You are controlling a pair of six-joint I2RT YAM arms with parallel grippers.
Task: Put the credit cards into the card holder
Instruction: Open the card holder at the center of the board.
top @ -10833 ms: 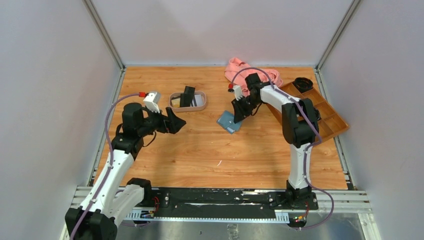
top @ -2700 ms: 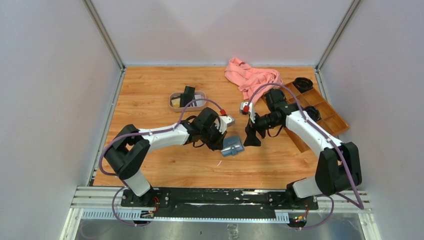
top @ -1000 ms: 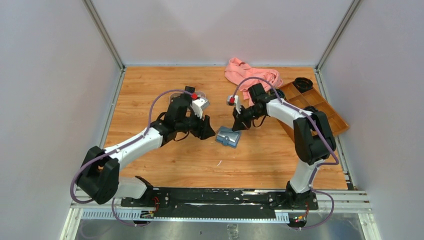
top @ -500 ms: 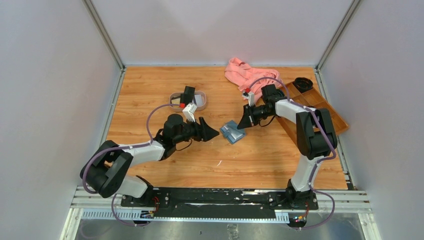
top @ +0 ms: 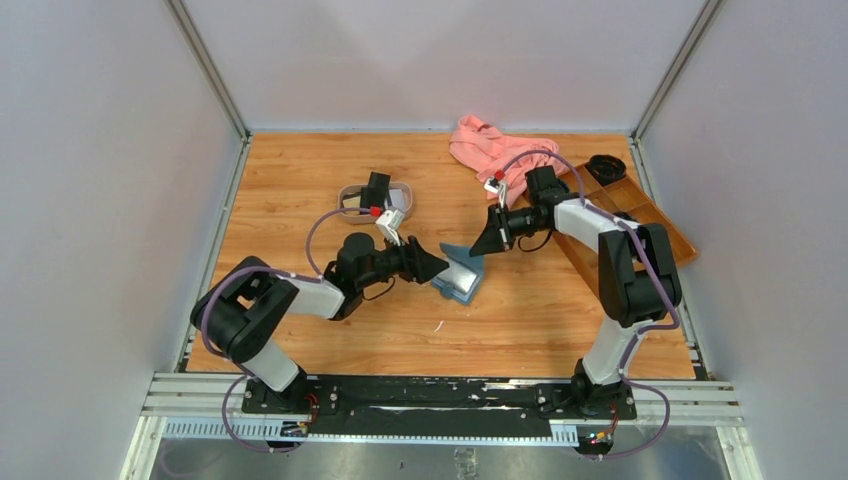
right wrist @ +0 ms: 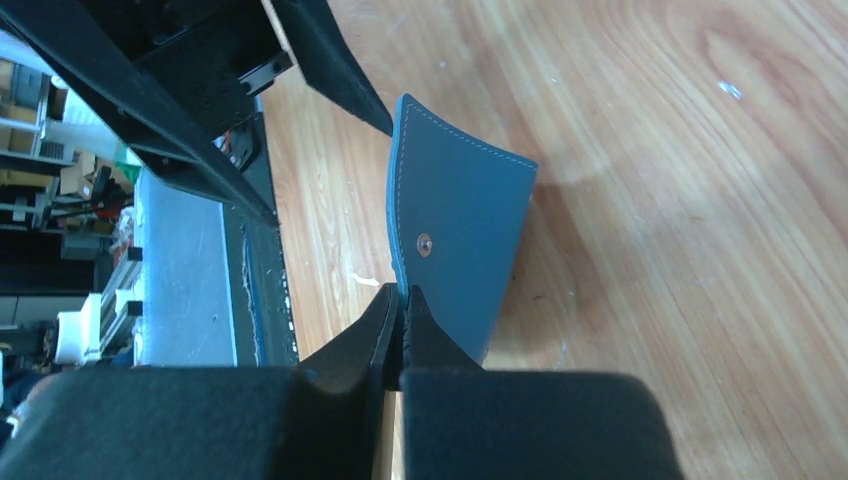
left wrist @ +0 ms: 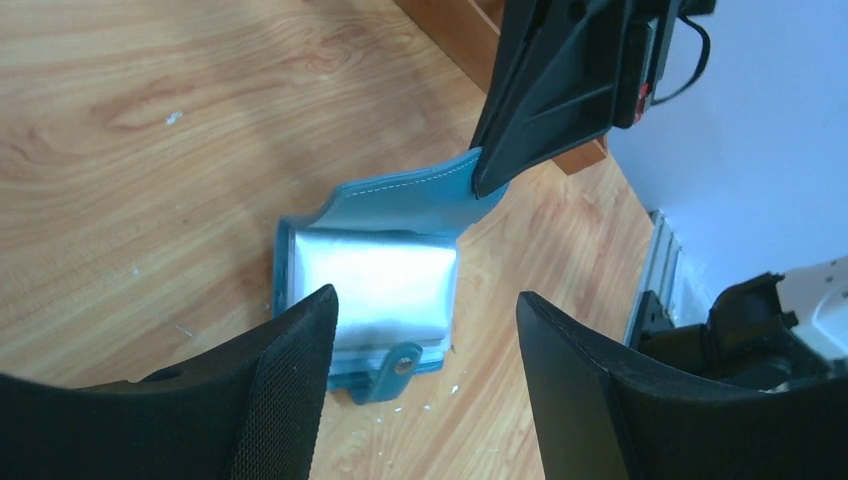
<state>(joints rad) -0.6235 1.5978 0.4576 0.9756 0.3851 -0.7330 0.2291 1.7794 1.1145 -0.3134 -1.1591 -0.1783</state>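
Note:
The teal-blue card holder lies mid-table. Its flap is raised, and my right gripper is shut on the flap's edge. In the left wrist view the open card holder shows a pale glossy inside, with the snap tab at its near edge. My left gripper is open just left of it, holding nothing. In the top view the left gripper points right at the wallet and the right gripper hangs above its far side. A black credit card and a tan one sit in the oval tray.
A pink cloth is heaped at the back. A brown compartmented wooden box lies along the right wall, with a black round object at its far end. The oval tray is just behind my left wrist.
My right gripper has pulled the wallet's flap up and open. My left gripper is less open than before and has moved right, up to the wallet's left side.

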